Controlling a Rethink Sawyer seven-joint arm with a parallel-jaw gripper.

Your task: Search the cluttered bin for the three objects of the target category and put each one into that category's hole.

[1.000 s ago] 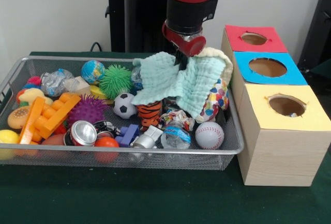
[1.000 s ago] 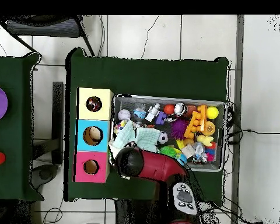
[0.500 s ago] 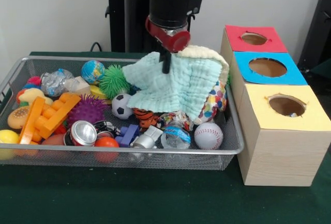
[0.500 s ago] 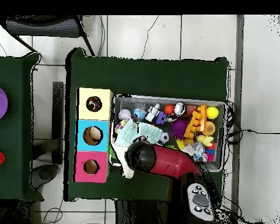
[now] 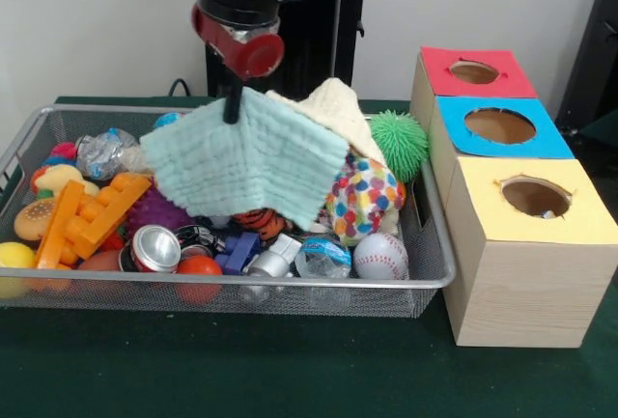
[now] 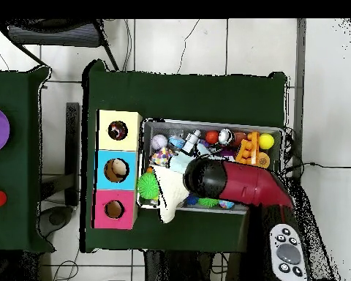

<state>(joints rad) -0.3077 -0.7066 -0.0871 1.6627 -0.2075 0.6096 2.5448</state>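
Overhead, the tool (image 5: pixel 232 109) pinches a mint cloth (image 5: pixel 246 157) that drapes over the bin's (image 5: pixel 425 244) toys.

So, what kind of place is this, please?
Probably a robot test lab: a wire bin full of toys, three colored boxes with holes, and green-covered tables on a tiled floor.

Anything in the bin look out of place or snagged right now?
Yes. The claw holds the mint cloth up, spread over the bin's middle, and the cream cloth peaks beside it. The green spiky ball sits up against the bin's rim beside the blue box.
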